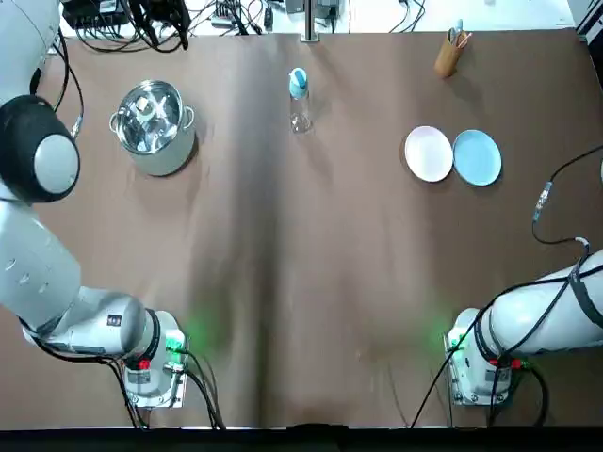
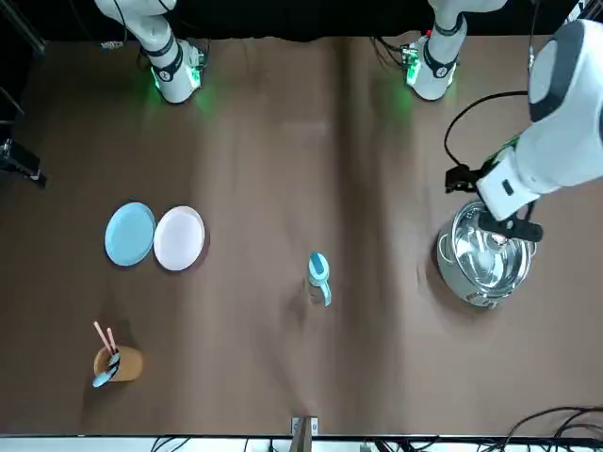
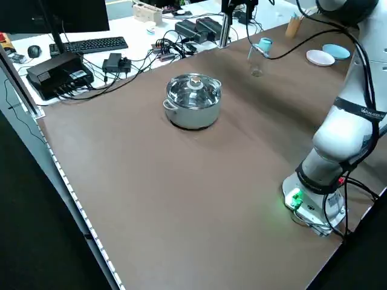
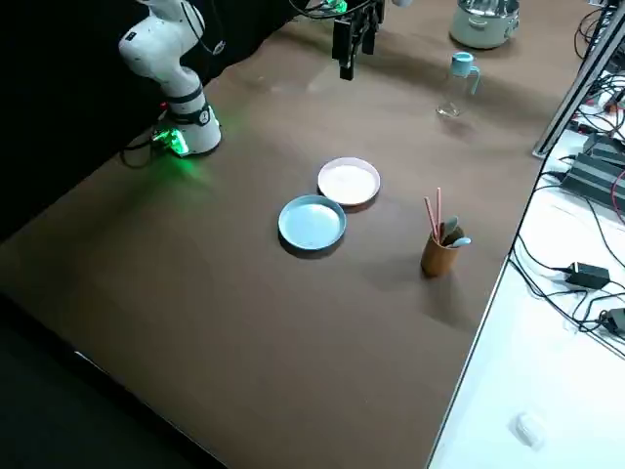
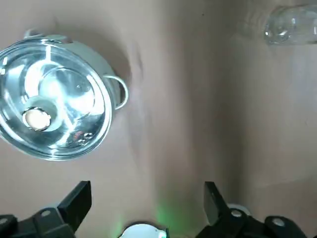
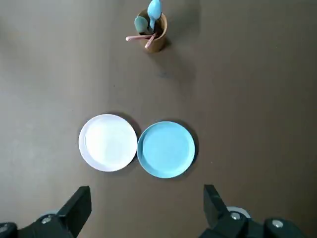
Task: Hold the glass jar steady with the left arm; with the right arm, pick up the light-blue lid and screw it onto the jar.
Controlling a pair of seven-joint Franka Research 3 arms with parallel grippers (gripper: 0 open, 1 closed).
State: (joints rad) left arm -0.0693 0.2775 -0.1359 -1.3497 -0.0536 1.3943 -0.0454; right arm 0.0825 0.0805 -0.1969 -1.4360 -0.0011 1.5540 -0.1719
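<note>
Taking the top view as the dial, with 12 o'clock at the far edge of the table (image 1: 311,282), the jar (image 1: 301,115) is standing upright at 12 o'clock. It is close to that edge and well apart from everything else. The lid (image 1: 298,81) is sitting on the jar's mouth; whether it is screwed tight I cannot tell. Neither gripper is touching them.

The left gripper (image 5: 146,198) is hanging high over the 10 o'clock part of the table, looking down near the pot (image 1: 151,127), which is sitting there with its own glass cover on. Its jaws are standing wide apart and holding nothing. The jar is standing toward 3 o'clock from the pot, far from this gripper.

The right gripper (image 6: 144,203) is hanging high over the 2 o'clock part of the table, above two plates. Its jaws are also standing wide apart and empty. The white plate (image 1: 429,153) and the blue plate (image 1: 477,157) are lying flat just beside each other, the blue one at 3 o'clock of the white one. A cup (image 1: 448,56) holding a few utensils is standing at 1 o'clock near the far edge, toward 12 o'clock from the plates.

The two arm bases are sitting at 7 and 5 o'clock by the near edge, each glowing green.
</note>
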